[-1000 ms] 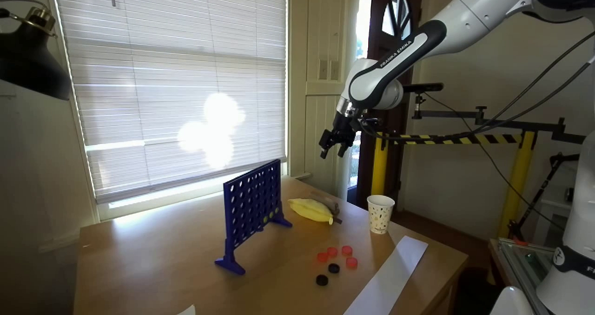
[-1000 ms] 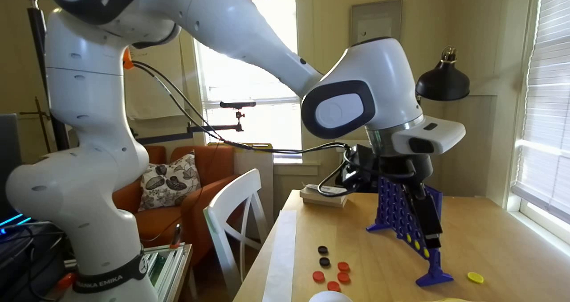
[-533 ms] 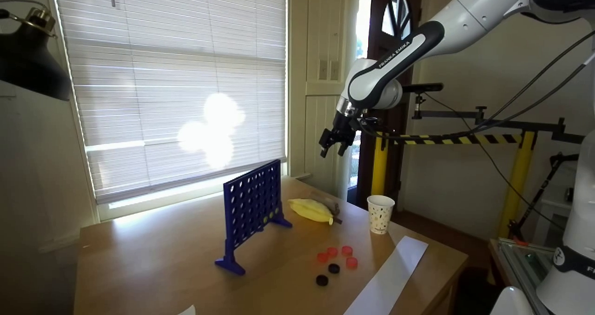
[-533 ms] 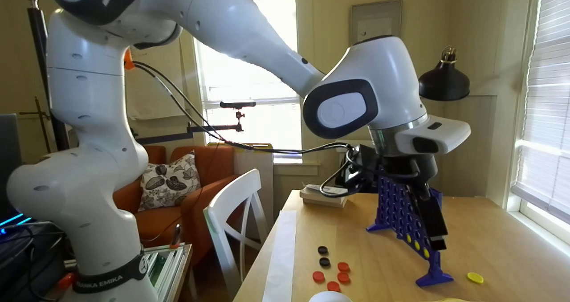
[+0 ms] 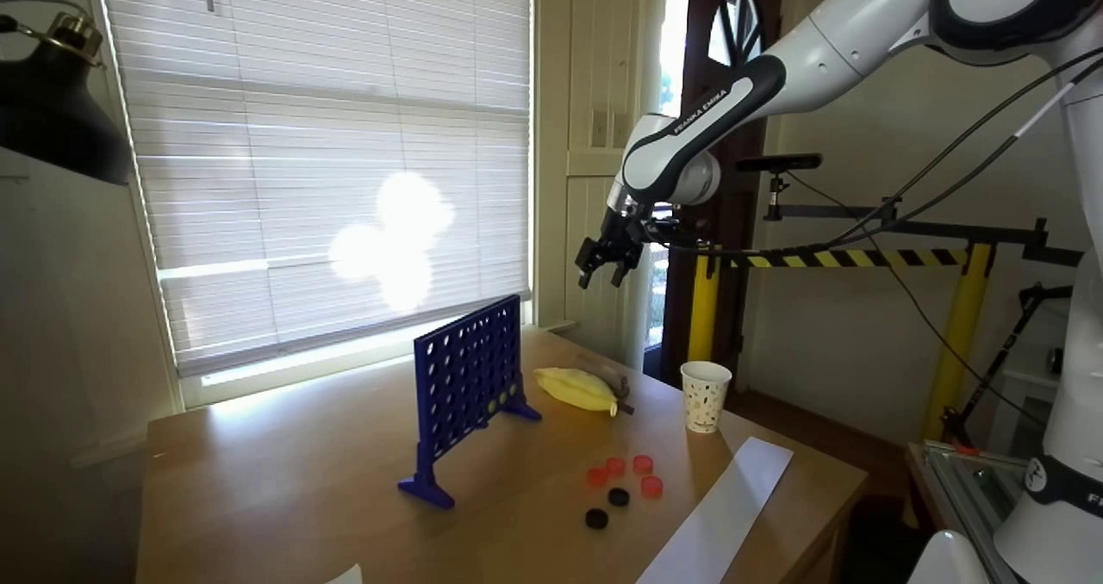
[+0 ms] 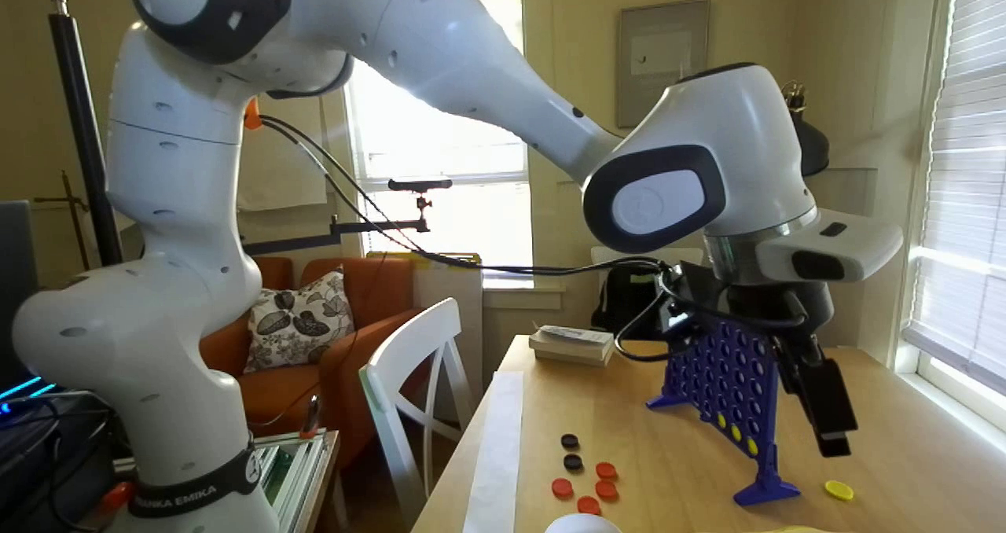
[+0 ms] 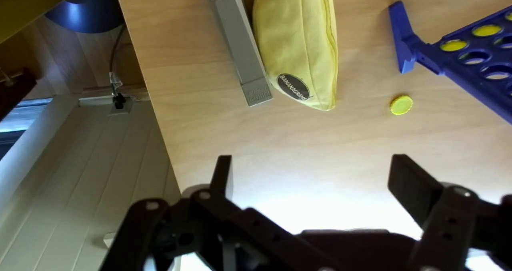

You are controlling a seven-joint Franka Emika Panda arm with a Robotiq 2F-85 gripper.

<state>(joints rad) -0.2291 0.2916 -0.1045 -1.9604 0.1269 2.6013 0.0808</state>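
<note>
My gripper (image 7: 312, 159) is open above the table, with nothing between its fingertips in the wrist view. In both exterior views it hangs well above the tabletop (image 5: 284, 481). Ahead of the fingers lie a yellow banana-shaped pouch (image 7: 300, 31) and, against its side, a grey bar-like object (image 7: 242, 43). To the right is a small yellow disc (image 7: 401, 104), flat on the wood. Near it stands the blue upright grid rack (image 7: 402, 31), with several yellow discs in its bottom row. The rack shows whole in an exterior view (image 5: 424, 429).
Several red discs (image 5: 642, 463) and two black discs (image 5: 618, 497) lie near a white paper strip (image 5: 719, 515). A speckled paper cup (image 5: 705, 394) stands close to the table's edge. Books (image 6: 574, 352) and a white chair (image 6: 452, 332) are further off. A black lamp (image 5: 60, 106) hangs at one side.
Over the last half second the arm has swung leftward in one exterior picture and rightward in the other, carrying the gripper a short way sideways. The jaws stay open; the table objects are unmoved.
</note>
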